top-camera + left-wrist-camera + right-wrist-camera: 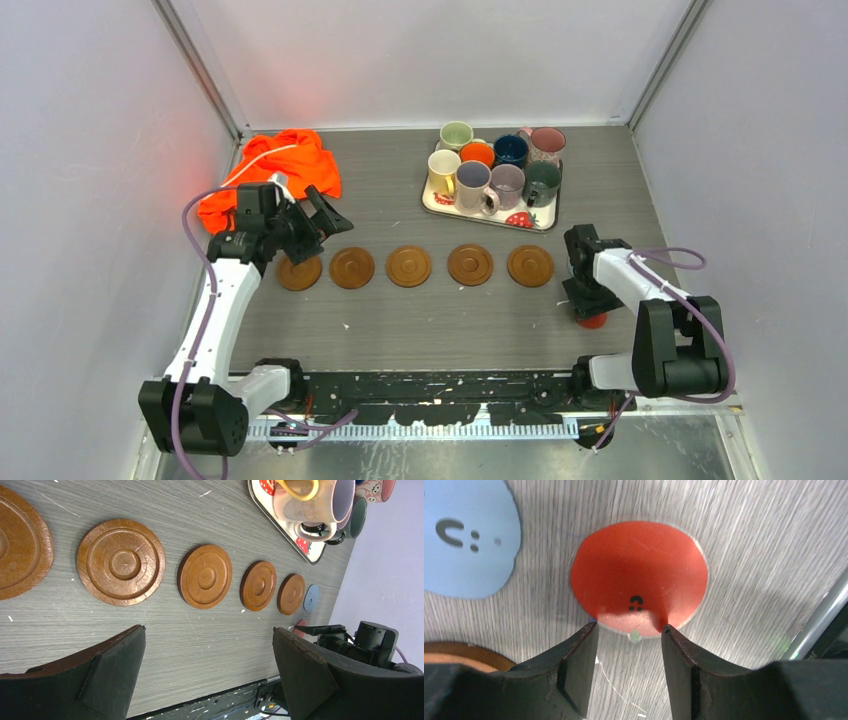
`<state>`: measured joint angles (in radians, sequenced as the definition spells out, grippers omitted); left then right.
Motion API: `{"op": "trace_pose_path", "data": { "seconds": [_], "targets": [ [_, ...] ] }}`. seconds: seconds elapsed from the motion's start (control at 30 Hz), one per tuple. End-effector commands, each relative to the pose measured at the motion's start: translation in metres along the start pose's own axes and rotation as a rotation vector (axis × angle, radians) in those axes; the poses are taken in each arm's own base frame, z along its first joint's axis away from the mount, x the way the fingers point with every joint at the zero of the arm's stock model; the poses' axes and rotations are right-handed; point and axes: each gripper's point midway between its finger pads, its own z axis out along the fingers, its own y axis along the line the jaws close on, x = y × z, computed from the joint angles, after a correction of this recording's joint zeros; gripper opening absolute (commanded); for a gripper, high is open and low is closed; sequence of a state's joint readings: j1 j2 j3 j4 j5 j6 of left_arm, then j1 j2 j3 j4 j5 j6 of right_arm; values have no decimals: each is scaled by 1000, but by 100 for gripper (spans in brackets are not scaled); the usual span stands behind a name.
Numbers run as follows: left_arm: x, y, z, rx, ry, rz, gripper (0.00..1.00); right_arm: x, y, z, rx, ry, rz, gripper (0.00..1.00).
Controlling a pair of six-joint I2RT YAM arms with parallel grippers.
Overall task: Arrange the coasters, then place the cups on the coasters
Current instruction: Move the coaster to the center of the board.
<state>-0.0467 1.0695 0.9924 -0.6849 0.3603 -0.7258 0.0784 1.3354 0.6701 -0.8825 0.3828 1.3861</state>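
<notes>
Five brown wooden coasters (409, 266) lie in a row across the table's middle. Several cups (473, 185) stand packed together on the strawberry-print tray (521, 219) at the back right. My left gripper (305, 232) hovers wide open over the leftmost brown coaster (299, 273), holding nothing. My right gripper (629, 627) is low over the table, partly open. Its fingertips (591, 626) sit at the near rim of a flat red coaster (639, 577), with part of that rim between them. A light-blue coaster (466, 537) lies just beside the red one.
A crumpled orange cloth (270, 172) lies at the back left, behind my left gripper. White walls enclose the table on three sides. A black rail (430, 385) with the arm bases runs along the near edge.
</notes>
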Motion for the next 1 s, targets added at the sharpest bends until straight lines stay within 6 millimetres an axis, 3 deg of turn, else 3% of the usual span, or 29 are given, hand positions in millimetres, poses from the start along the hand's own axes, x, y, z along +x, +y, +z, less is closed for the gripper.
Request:
{"op": "trace_pose_path", "data": {
  "seconds": [0.0,0.37,0.73,0.9,0.97],
  "targets": [
    [-8,-17,-3,51,-15,26,100,-21,-10,9,37,-42,-14,55],
    [-4,-26,2,52,21,55,100,-62,-13,21,69,-63,54,55],
    [0,-28,5,52,38,64,100,-99,-1,31,41,-74,106,55],
    [2,-28,6,50,45,68,100,-112,4,16,22,-95,100,57],
    [1,-29,5,54,40,67,100,-117,0,5,21,-111,97,63]
  ]
}}
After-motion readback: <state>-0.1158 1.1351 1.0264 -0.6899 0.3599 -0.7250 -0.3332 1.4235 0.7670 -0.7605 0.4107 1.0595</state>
